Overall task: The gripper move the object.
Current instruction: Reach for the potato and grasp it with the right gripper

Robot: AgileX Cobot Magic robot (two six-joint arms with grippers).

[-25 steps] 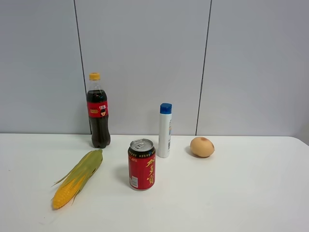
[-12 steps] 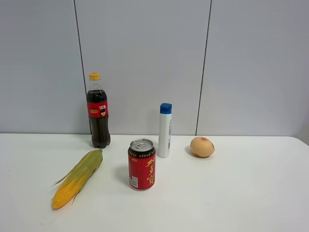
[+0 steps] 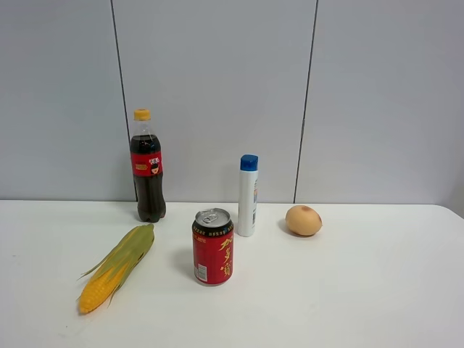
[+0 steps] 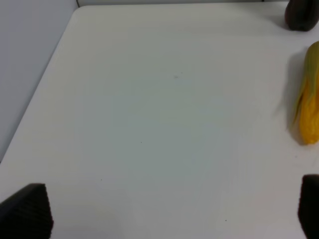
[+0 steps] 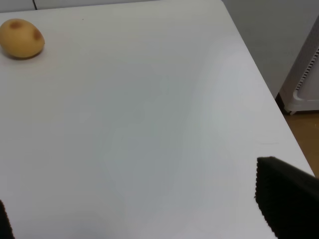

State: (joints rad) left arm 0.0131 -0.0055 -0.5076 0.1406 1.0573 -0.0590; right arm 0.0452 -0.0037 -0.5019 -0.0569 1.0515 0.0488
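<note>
Exterior high, object: the object [image 3: 303,220] is sitting on the white table [image 3: 377,290], right of centre and near the back wall. It is just beside the white bottle [image 3: 248,196] with the blue cap but not touching it.
Exterior high, other items: a cola bottle [image 3: 148,168] is standing at the back left. A red can [image 3: 212,246] is standing upright in front of the white bottle, and a corn cob [image 3: 116,267] is lying left of the can.
Left wrist, gripper: the left gripper [image 4: 168,209] is hovering over bare table with its fingers [image 4: 27,214] spread wide, gripping nothing.
Left wrist, surroundings: the corn cob [image 4: 309,99] and the dark base of the cola bottle [image 4: 301,15] are showing off to one side, well apart from the fingers.
Right wrist, gripper: the right gripper [image 5: 144,214] is hanging wide open, with nothing between its fingers [image 5: 286,199].
Right wrist, object: the object [image 5: 21,38] is resting on the table well apart from the fingers, its brownish spots facing up.
</note>
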